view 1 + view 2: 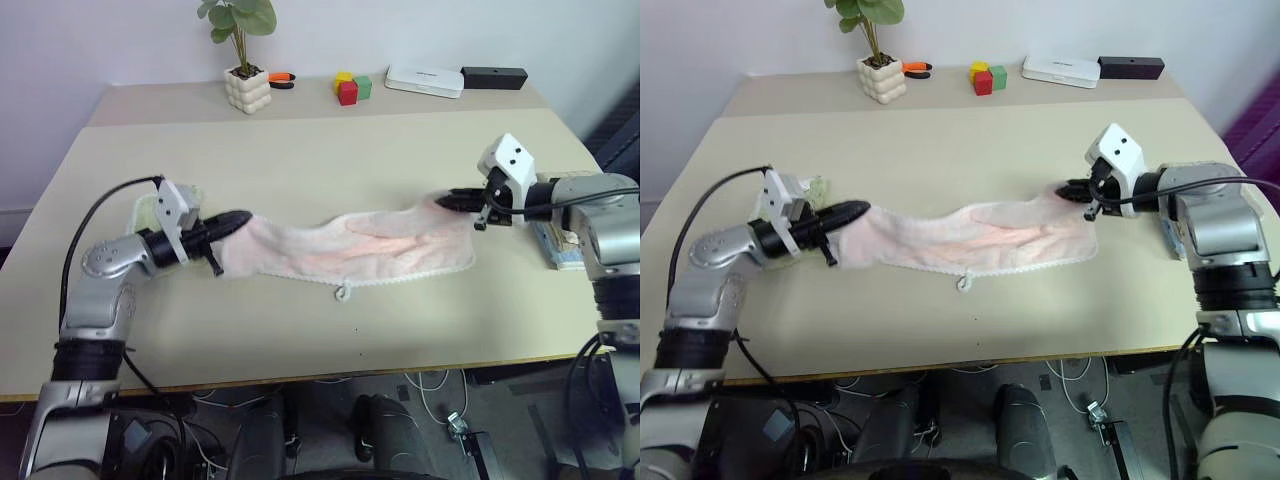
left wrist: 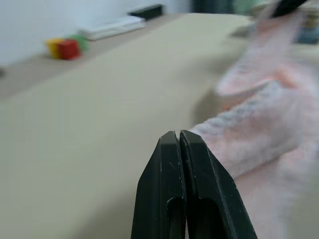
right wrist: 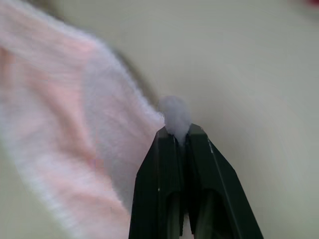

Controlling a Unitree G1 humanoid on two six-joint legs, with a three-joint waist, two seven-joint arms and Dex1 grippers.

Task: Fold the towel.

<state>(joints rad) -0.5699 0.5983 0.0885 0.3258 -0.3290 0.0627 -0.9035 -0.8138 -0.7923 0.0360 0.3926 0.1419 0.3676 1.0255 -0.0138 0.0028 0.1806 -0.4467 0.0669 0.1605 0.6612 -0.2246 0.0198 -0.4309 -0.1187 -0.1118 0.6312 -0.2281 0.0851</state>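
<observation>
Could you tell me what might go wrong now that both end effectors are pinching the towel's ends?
The right end effector holds only a small tuft of the towel, so that corner could slip out. The towel sags between it and the left end effector, so its middle may drag and bunch on the table.

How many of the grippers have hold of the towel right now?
2. The left gripper is shut on one end of the towel, the right gripper on the opposite end, with the towel stretched and sagging between them over the table.
</observation>
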